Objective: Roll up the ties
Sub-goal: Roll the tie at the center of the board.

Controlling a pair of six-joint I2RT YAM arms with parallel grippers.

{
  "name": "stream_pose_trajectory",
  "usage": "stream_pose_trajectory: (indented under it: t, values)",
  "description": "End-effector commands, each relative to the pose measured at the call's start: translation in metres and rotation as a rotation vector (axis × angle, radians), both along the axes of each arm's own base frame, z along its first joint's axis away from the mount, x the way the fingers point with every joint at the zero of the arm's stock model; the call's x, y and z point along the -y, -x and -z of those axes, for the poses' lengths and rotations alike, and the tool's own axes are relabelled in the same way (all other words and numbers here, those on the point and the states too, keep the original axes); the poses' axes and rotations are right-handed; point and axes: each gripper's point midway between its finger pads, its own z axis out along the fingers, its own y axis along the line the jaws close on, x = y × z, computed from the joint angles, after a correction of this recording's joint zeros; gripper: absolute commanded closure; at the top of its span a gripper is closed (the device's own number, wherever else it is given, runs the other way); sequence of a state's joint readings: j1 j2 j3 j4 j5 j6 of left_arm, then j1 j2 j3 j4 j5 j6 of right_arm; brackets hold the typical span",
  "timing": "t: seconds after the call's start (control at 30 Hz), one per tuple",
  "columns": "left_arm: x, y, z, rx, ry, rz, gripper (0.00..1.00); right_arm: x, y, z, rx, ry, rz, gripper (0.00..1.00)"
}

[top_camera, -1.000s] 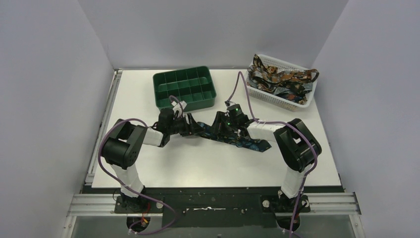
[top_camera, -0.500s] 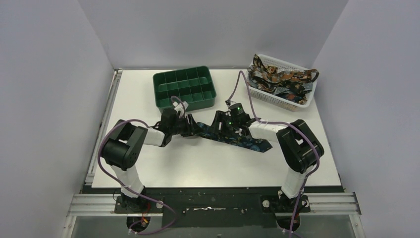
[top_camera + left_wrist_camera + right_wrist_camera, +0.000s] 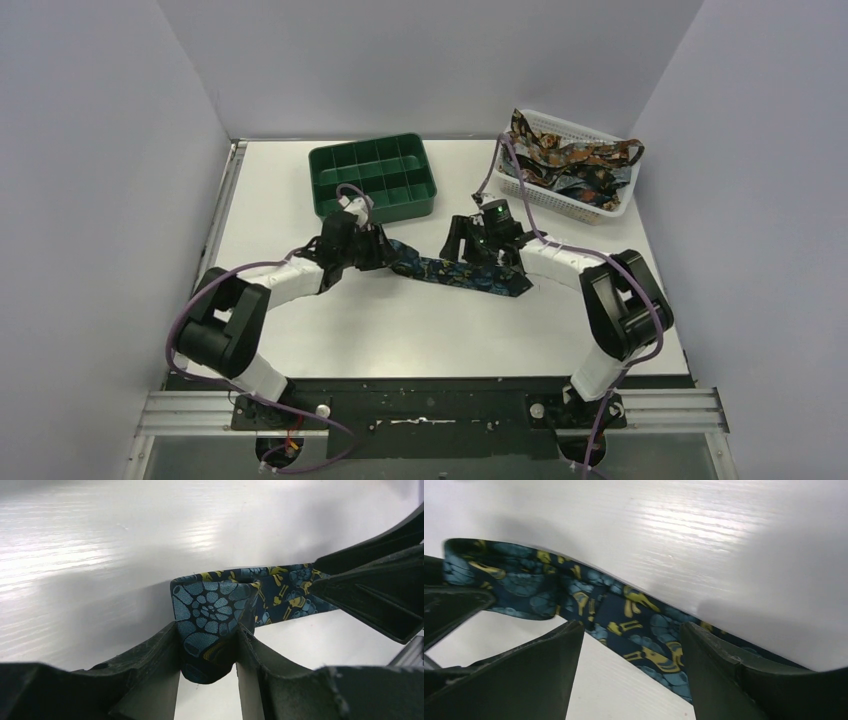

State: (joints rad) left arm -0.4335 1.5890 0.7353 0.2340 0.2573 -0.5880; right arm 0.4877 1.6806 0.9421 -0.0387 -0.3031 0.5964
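Left arm (image 3: 290, 280): shoulder low at 7 o'clock, forearm reaching toward 2 o'clock, wrist close above the surface (image 3: 400, 330). Left gripper (image 3: 207, 650): jaws pressed in on the folded end of the tie (image 3: 212, 607), 1 finger on each side of it.

Right arm (image 3: 560, 262): elbow out at 4 o'clock, forearm running toward 10 o'clock, wrist low. Right gripper (image 3: 631, 645): jaws wide apart, 2 fingers straddling the tie's strip, no pinch visible.

The 2 grippers face each other, near, not touching.

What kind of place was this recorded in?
Probably a lab robot cell: a white table boxed in by plain walls, with staged props, a green tray and a basket of ties.
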Motion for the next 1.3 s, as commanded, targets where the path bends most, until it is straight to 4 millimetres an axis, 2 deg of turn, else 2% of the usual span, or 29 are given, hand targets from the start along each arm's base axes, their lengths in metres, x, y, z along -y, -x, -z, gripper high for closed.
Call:
stream_pose_trajectory:
  t: [0.0,0.33,0.5,0.6,0.73,0.9,1.03,1.17,1.27]
  values:
    - [-0.013,-0.001,-0.002,0.004,-0.099,-0.028,0.61,0.015,-0.006,0.014,0.015,0.115,-0.033,0.27]
    - [-0.03,-0.001,-0.005,0.019,-0.271,-0.035,0.6,0.0,0.007,0.021,-0.017,0.06,-0.148,0.25]
    - [-0.035,0.0,-0.006,0.024,-0.361,-0.039,0.6,-0.02,0.021,0.017,-0.038,-0.027,-0.179,0.26]
    - [-0.037,0.003,-0.007,0.028,-0.402,-0.046,0.59,-0.026,0.026,0.015,-0.03,-0.019,-0.173,0.26]
    - [-0.039,0.004,-0.015,0.054,-0.461,-0.06,0.59,-0.024,0.023,0.008,-0.006,-0.004,-0.147,0.26]
    - [-0.041,0.003,-0.029,0.101,-0.545,-0.075,0.59,-0.024,0.021,-0.012,0.038,-0.026,-0.141,0.26]
    - [-0.039,0.003,-0.031,0.113,-0.588,-0.065,0.57,-0.007,0.013,-0.017,0.061,0.035,-0.078,0.25]
    - [-0.036,0.004,-0.031,0.119,-0.614,-0.055,0.56,0.026,0.008,-0.004,0.029,0.141,0.016,0.24]
    - [-0.035,0.004,-0.031,0.125,-0.626,-0.057,0.56,0.04,0.011,0.004,0.003,0.171,0.045,0.24]
